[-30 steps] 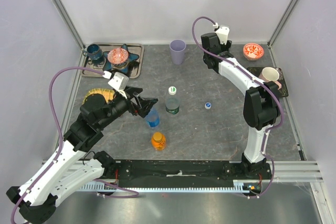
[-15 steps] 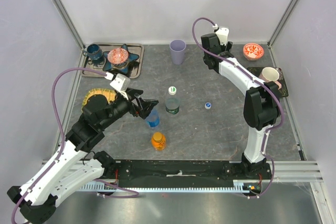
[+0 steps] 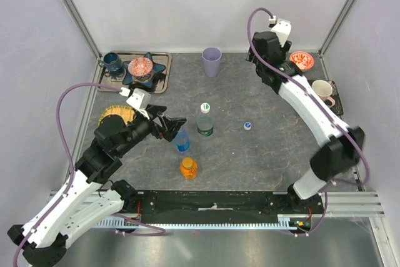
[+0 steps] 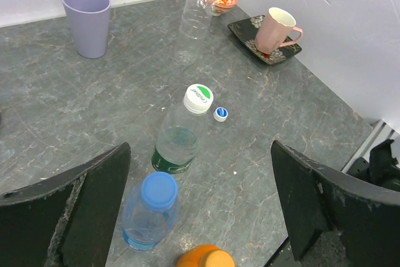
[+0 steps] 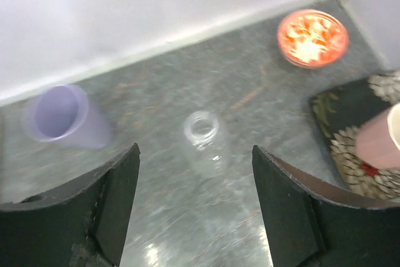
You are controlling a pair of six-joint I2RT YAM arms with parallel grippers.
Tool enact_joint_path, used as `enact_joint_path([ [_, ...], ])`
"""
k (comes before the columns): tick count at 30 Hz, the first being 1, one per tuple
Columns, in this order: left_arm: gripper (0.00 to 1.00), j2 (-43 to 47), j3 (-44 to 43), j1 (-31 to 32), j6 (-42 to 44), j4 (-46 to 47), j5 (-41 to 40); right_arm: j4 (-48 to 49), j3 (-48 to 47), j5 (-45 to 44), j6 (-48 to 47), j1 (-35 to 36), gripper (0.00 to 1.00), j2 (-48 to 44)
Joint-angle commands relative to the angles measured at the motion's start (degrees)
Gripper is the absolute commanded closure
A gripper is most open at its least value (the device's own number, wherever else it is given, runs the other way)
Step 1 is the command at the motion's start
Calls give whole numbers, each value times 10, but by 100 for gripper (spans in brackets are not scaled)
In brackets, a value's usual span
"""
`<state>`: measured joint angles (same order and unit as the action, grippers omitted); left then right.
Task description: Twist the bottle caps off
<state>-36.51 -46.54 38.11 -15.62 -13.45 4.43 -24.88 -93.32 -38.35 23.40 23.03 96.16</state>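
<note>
If judged by reach, nearer arm: left; the other far off over the back of the table
Left claw: released, jaws spread wide, nothing between them
Blue-label bottle: upright, blue cap on, just ahead of and below the left claw, a little off its centre line
Green-label bottle: upright, white-and-green cap on, just beyond the blue-label one, close to the centre line
Orange bottle: short, upright, capped, nearest the arm bases, near the blue-label bottle
Plain clear bottle: upright, mouth bare, at the back between purple cup and red bowl
Loose blue cap: flat on the table, right of the green-label bottle, apart from it
Right claw: released, fingers wide, above the plain clear bottle without touching; view blurred
Long axes: all vertical, caps upward; probable need, a side grip on a body plus a drop from above onto its cap
Risk: three capped bottles close together, wide jaws liable to knock a neighbour
</note>
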Motion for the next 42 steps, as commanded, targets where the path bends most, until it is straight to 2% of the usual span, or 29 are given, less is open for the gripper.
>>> enact_joint_path([
  [1,0,5,-22,0,-3,4,-42,45,58,135,-27,64,21,-140],
  [3,0,7,-22,0,-4,-3,-56,77,110,241,-45,90,21,-192],
  [7,0,21,-19,0,2,-8,-81,78,146,339,-53,168,19,-224],
  [10,1,36,-11,0,8,-8,-92,76,158,326,-51,207,16,-229],
  [14,0,58,-3,0,8,-8,-93,81,175,318,-52,222,11,-205],
  [24,1,80,2,0,9,-32,-88,113,196,295,-45,258,10,-151],
  [36,1,84,15,0,6,-34,-83,113,224,270,-35,265,18,-120],
  [39,1,82,18,0,4,-31,-81,114,227,268,-35,265,25,-118],
  [42,1,79,20,0,4,-26,-79,115,232,261,-34,265,41,-122],
])
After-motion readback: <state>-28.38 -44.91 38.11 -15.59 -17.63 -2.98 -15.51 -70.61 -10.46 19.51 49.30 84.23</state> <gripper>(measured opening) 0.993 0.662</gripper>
